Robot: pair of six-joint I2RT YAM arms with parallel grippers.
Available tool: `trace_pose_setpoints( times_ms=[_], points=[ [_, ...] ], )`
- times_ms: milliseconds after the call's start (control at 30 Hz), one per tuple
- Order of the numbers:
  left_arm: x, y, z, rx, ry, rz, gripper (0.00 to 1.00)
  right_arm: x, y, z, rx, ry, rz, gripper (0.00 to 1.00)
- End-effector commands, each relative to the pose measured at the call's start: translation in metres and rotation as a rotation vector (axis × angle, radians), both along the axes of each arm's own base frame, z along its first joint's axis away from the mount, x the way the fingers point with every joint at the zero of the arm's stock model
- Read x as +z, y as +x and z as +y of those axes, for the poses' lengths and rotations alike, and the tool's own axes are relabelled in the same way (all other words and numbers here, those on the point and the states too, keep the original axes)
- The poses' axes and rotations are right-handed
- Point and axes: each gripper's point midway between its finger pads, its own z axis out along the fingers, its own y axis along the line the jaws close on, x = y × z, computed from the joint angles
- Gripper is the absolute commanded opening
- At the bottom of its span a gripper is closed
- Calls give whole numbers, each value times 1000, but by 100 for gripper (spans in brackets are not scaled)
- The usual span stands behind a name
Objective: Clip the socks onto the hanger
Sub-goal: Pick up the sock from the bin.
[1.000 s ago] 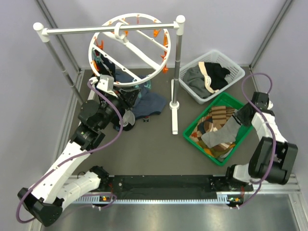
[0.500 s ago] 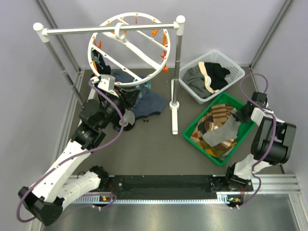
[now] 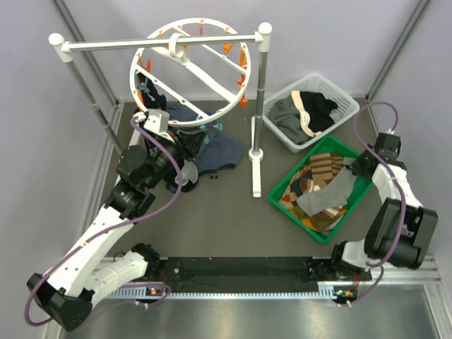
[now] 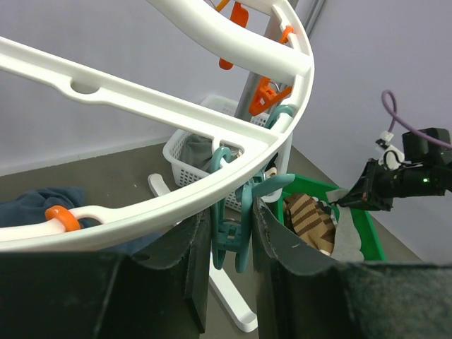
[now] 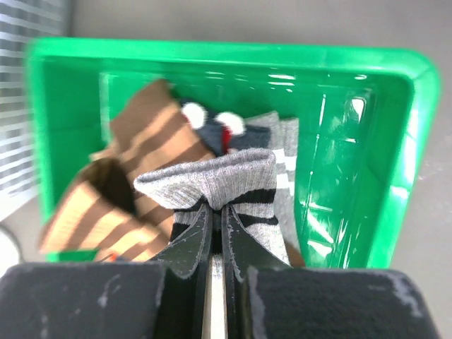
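Note:
The round white hanger (image 3: pixel 205 73) hangs from the rack bar, with orange and teal clips on its rim. My left gripper (image 3: pixel 185 145) is under its near rim and shut on a teal clip (image 4: pixel 233 233), as the left wrist view (image 4: pixel 229 226) shows. Dark socks (image 3: pixel 146 95) hang at the ring's left side. My right gripper (image 3: pixel 358 165) is over the green bin (image 3: pixel 297 167) and shut on the cuff of a grey sock with black stripes (image 5: pixel 212 180). The sock (image 3: pixel 325 195) trails down onto the pile in the bin.
The white straight-bar rack (image 3: pixel 162 42) has a post (image 3: pixel 260 92) standing between the arms. A white basket (image 3: pixel 347 106) of bigger clothes sits at the back right. A blue-grey garment (image 3: pixel 222 152) lies under the hanger. Brown striped socks (image 5: pixel 134 141) lie in the green bin.
My right gripper has shut on the cuff of the grey sock and has barely moved. The left gripper stays on the teal clip.

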Motion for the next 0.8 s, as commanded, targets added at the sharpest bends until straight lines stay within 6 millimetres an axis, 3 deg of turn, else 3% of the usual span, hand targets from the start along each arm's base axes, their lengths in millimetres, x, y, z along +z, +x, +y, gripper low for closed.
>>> trace_pose_setpoints(
  times_ms=[0, 200, 267, 400, 567, 600, 767],
  points=[
    [-4, -4, -5, -36, 8, -7, 0, 35, -7, 7, 33, -56, -74, 0],
    [-2, -5, -4, -30, 7, -12, 0, 45, -4, 35, 121, -78, -95, 0],
    [-3, -4, -4, -32, 9, -10, 0, 51, 0, 55, 210, -85, -114, 0],
    [-2, -5, -3, -32, 5, -13, 0, 81, 4, 88, 358, -113, -207, 0],
    [5, -7, -4, -42, -9, -17, 0, 157, -6, 133, 571, -143, -432, 0],
    [7, -7, -4, -44, -13, -18, 0, 170, -12, 158, 667, -128, -483, 0],
    [12, -11, -9, -74, -23, -20, 0, 235, -44, 229, 977, -110, -734, 0]
  ],
)
